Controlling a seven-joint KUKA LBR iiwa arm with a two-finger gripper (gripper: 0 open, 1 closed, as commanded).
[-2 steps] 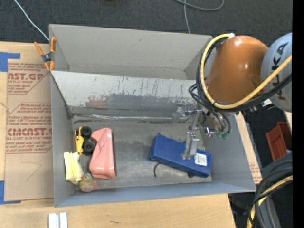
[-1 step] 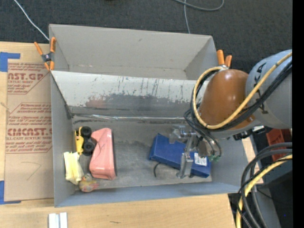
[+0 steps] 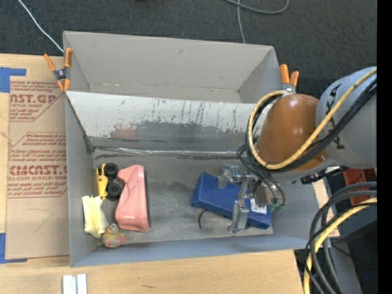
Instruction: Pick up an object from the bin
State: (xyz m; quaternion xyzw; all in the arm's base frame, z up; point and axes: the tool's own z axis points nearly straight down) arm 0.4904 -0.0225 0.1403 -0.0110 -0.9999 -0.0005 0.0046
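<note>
Behind the silvery metal gripper [image 3: 240, 216] sits a rounded glossy orange-brown cover [image 3: 288, 130], looped by yellow and black cables [image 3: 252, 126], ahead of the pale grey arm [image 3: 358, 124].

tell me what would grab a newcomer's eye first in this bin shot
The arm's glossy orange cover, bulging over the right side of the bin, stands out first. Just below it the gripper is down at a blue boxy object on the right of the floor. Next comes the pink block at the left, with small yellow bits beside it.
</note>
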